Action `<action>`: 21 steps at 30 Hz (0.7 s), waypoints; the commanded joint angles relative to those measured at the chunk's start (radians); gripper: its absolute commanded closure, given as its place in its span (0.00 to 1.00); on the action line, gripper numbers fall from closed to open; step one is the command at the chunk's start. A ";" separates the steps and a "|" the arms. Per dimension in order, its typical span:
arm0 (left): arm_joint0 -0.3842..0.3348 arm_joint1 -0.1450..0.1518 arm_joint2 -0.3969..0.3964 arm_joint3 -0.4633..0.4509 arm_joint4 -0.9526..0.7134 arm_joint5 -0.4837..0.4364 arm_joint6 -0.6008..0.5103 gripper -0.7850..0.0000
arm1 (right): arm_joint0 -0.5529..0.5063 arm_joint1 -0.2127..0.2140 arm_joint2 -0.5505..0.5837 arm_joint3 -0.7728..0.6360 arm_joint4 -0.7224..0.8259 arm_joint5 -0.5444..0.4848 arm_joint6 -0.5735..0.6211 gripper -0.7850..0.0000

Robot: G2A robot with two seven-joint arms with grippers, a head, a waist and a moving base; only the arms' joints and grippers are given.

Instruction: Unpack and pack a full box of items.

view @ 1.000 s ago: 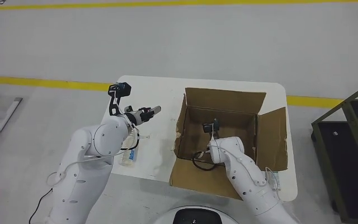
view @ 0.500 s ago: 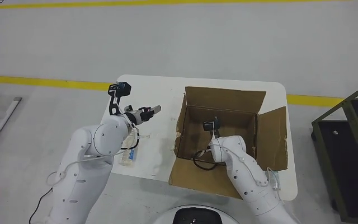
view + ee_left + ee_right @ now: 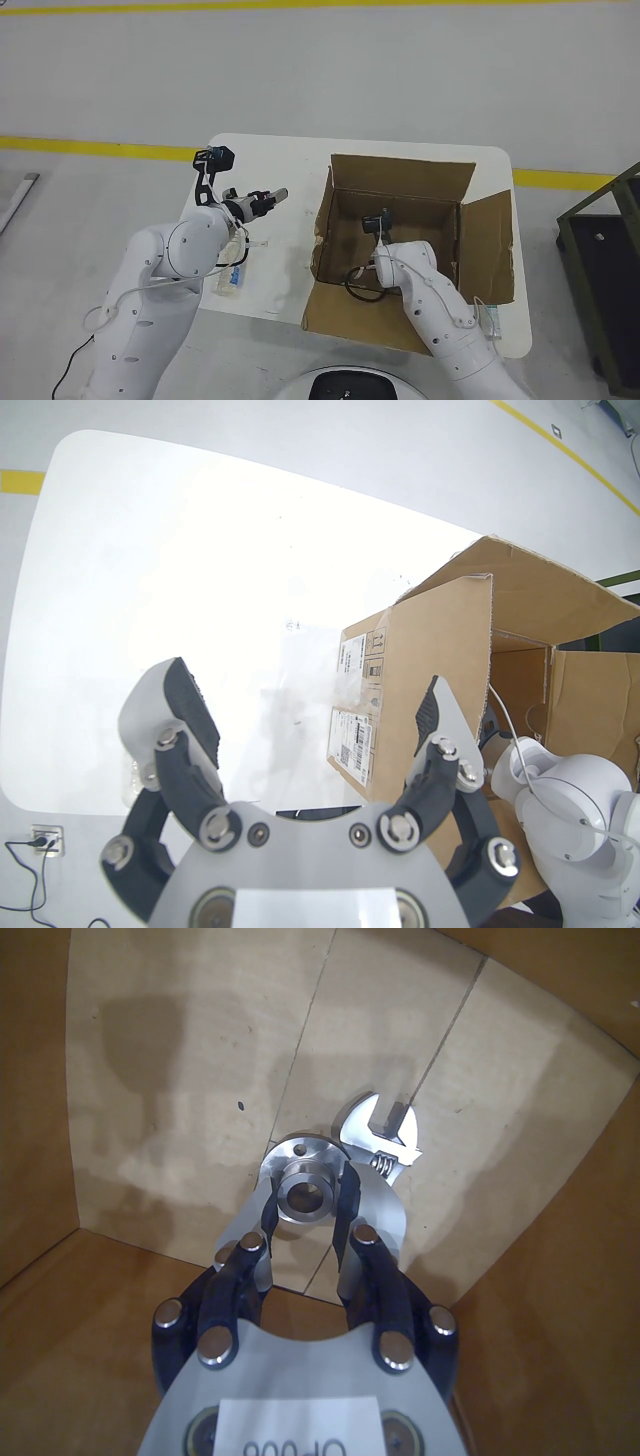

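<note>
Right gripper (image 3: pixel 310 1188) inside box (image 3: pixel 150 1028), fingers (image 3: pixel 350 1188) part open around hub of flange (image 3: pixel 287 1150) lying on box floor. Wrench (image 3: pixel 385 1138) just behind, head touching flange rim. Left gripper (image 3: pixel 307 677) above bench (image 3: pixel 150 575) beside box, fingers spread wide, empty. Bottle (image 3: pixel 230 277) on bench under left arm.

White round-cornered table (image 3: pixel 290 170), yellow floor line (image 3: pixel 90 150) past its far edge, dark rack (image 3: pixel 603 262) off its right edge, floor socket (image 3: pixel 47 840).
</note>
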 commanded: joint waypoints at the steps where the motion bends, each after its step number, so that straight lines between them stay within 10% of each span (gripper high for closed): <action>1: 0.000 0.000 0.000 0.000 0.000 0.000 0.000 0.00 | 0.003 -0.002 0.000 0.008 0.000 0.002 0.000 0.62; 5: 0.000 0.000 0.000 0.000 0.000 0.000 0.000 0.00 | 0.007 -0.006 0.001 0.021 0.001 0.002 -0.005 0.67; 10: 0.000 0.000 0.000 0.000 0.000 0.000 0.000 0.00 | 0.010 -0.009 0.003 0.030 -0.001 0.001 -0.006 1.00; 21: 0.000 0.000 0.000 0.000 0.000 0.000 0.000 0.00 | -0.037 0.002 0.095 -0.202 0.013 -0.021 -0.006 1.00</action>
